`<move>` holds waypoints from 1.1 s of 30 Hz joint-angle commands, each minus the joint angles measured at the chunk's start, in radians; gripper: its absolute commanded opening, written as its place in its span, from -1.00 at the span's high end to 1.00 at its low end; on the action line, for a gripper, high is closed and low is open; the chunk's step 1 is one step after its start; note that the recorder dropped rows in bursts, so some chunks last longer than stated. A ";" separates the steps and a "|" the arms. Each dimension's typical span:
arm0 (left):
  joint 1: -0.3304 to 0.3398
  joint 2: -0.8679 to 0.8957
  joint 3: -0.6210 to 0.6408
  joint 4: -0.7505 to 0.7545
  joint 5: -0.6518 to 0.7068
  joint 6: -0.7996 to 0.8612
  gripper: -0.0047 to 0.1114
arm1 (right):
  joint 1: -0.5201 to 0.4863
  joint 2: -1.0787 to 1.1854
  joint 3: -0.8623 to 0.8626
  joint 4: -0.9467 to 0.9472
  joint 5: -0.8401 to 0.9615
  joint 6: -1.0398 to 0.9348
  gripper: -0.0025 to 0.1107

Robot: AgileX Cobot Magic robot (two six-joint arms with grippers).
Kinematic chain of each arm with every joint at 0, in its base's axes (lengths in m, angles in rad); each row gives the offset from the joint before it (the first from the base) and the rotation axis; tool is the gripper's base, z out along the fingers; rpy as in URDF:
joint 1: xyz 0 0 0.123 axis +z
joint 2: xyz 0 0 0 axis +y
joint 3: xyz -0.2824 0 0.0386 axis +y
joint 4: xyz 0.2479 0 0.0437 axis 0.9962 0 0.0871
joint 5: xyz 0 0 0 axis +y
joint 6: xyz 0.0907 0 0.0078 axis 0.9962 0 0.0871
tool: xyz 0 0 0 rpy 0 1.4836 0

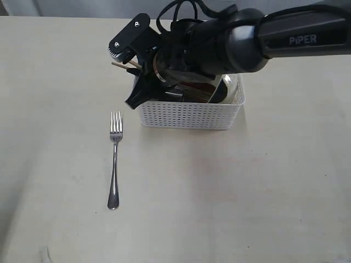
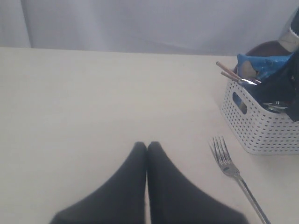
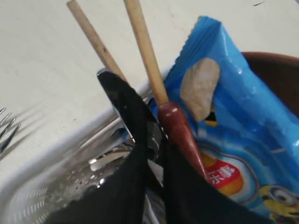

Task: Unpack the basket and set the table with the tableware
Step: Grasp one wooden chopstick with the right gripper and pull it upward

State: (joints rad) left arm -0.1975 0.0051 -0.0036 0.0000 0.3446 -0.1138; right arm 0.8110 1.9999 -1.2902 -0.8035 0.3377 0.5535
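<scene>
Right gripper [image 3: 158, 145] on knife [image 3: 119, 93] in basket [image 1: 189, 115] — fork [image 1: 114, 159] on table [image 1: 247, 192]

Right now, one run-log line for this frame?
phase: unpacking basket | right gripper: in basket, jaws pinching knife | left gripper: shut, empty | fork: on table

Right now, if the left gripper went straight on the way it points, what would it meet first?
Nothing, it seems: the shut left gripper points over bare table; the fork and basket lie off to one side. Its height is unclear.
</scene>
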 commanded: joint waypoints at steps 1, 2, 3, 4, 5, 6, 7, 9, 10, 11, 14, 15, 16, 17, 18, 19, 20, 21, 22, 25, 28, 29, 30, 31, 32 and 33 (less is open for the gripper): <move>0.001 -0.005 0.004 0.000 -0.002 0.002 0.92 | -0.001 0.007 0.000 -0.011 0.008 0.006 0.96; 0.001 -0.005 0.004 0.000 -0.002 0.002 0.92 | -0.001 0.007 0.000 -0.013 0.008 0.006 0.96; 0.001 -0.005 0.004 0.000 -0.002 0.002 0.92 | -0.001 0.007 0.000 -0.018 0.008 0.006 0.96; 0.001 -0.005 0.004 0.000 -0.002 0.002 0.92 | -0.001 0.007 0.000 -0.018 0.008 0.006 0.96; 0.001 -0.005 0.004 0.000 -0.002 0.002 0.92 | -0.001 0.007 0.000 -0.018 0.008 0.006 0.96; 0.001 -0.005 0.004 0.000 -0.002 0.002 0.92 | -0.001 0.007 0.000 -0.018 0.008 0.006 0.96; 0.001 -0.005 0.004 0.000 -0.002 0.002 0.92 | -0.001 0.007 0.000 -0.018 0.010 0.002 0.96; 0.001 -0.005 0.004 0.000 -0.002 0.002 0.92 | 0.008 0.007 0.000 -0.018 0.015 -0.017 0.96; 0.001 -0.005 0.004 0.000 -0.002 0.002 0.92 | 0.015 0.007 0.000 -0.018 0.024 -0.027 0.96; 0.001 -0.005 0.004 0.000 -0.002 0.002 0.92 | 0.023 0.007 0.000 -0.018 0.031 -0.035 0.95; 0.001 -0.005 0.004 0.000 -0.002 0.002 0.92 | 0.055 0.005 0.000 -0.033 0.060 -0.064 0.69; 0.001 -0.005 0.004 0.000 -0.002 0.002 0.92 | 0.065 0.005 0.000 -0.040 0.067 -0.064 0.55; 0.001 -0.005 0.004 0.000 -0.002 0.002 0.92 | 0.070 0.005 0.000 -0.042 0.071 -0.064 0.40; 0.001 -0.005 0.004 0.000 -0.002 0.002 0.92 | 0.074 0.005 0.000 -0.042 0.071 -0.055 0.27; 0.001 -0.005 0.004 0.000 -0.002 0.002 0.92 | 0.075 0.005 0.000 -0.044 0.067 -0.036 0.19; 0.001 -0.005 0.004 0.000 -0.002 0.002 0.92 | 0.075 0.005 0.000 -0.051 0.063 -0.018 0.17; 0.001 -0.005 0.004 0.000 -0.002 0.002 0.92 | 0.075 0.005 0.000 -0.056 0.063 -0.007 0.19; 0.001 -0.005 0.004 0.000 -0.002 0.002 0.92 | 0.075 0.007 0.000 -0.068 0.063 0.005 0.22; 0.001 -0.005 0.004 0.000 -0.002 0.002 0.92 | 0.075 0.007 0.000 -0.079 0.063 0.016 0.26; 0.001 -0.005 0.004 0.000 -0.002 0.002 0.92 | 0.075 0.017 0.000 -0.095 0.063 0.028 0.37; 0.001 -0.005 0.004 0.000 -0.002 0.002 0.92 | 0.075 0.037 0.000 -0.095 0.063 0.029 0.37; 0.001 -0.005 0.004 0.000 -0.002 0.002 0.92 | 0.075 0.044 0.000 -0.095 0.063 0.029 0.37; 0.001 -0.005 0.004 0.000 -0.002 0.002 0.92 | 0.075 0.053 0.000 -0.101 0.063 0.029 0.37; 0.001 -0.005 0.004 0.000 -0.002 0.002 0.92 | 0.075 0.061 0.000 -0.106 0.065 0.029 0.37; 0.001 -0.005 0.004 0.000 -0.002 0.002 0.92 | 0.075 0.067 0.000 -0.115 0.067 0.030 0.37; 0.001 -0.005 0.004 0.000 -0.002 0.002 0.92 | 0.075 0.075 0.000 -0.120 0.067 0.037 0.37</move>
State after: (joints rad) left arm -0.1975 0.0051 -0.0036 0.0000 0.3446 -0.1138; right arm 0.8837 2.0347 -1.3027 -0.9222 0.3928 0.5799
